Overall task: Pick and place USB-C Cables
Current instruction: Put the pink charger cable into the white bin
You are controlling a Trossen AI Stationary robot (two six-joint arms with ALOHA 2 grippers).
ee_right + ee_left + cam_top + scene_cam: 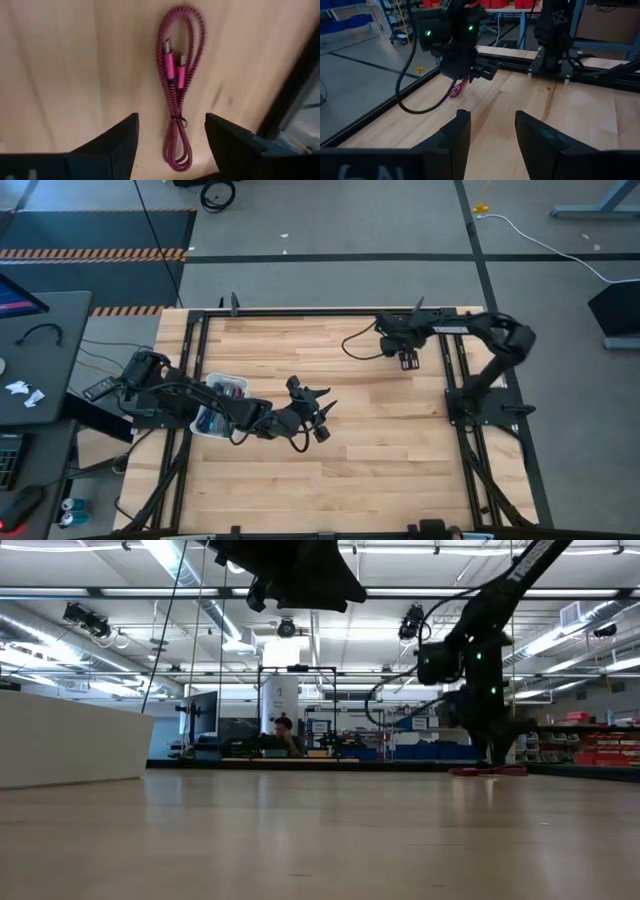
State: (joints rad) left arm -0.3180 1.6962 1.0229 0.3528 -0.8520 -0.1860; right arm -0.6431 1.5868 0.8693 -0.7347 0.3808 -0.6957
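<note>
Right gripper [409,361] hangs over the far part of the table [380,450], well away from the white tray [214,384], fingers spread with nothing between them. The right wrist view shows what lies under it: a pink-red braided cable [176,85] flat on the wood, folded into a long loop and cinched by a small tie near one end, both plugs side by side inside the loop. It sits in line with the gap between the fingers [112,142], untouched (from overhead the gripper hides it). The left wrist view catches the same cable [456,89] from the side, a bit of pink poking out below the right gripper [462,75], near the black frame rail [515,54]. Left gripper [318,416] is out over the middle of the table, just beyond the tray, fingers [457,137] also apart and holding nothing. The overhead view alone shows the tray has cables in it [232,390], colours hard to tell. The low view gives the tray as a pale wall [75,750] at one side and the right arm [470,670] coming down at the far edge, with a person [285,737] seated in the room behind; cable just a pink-red streak under that arm.
</note>
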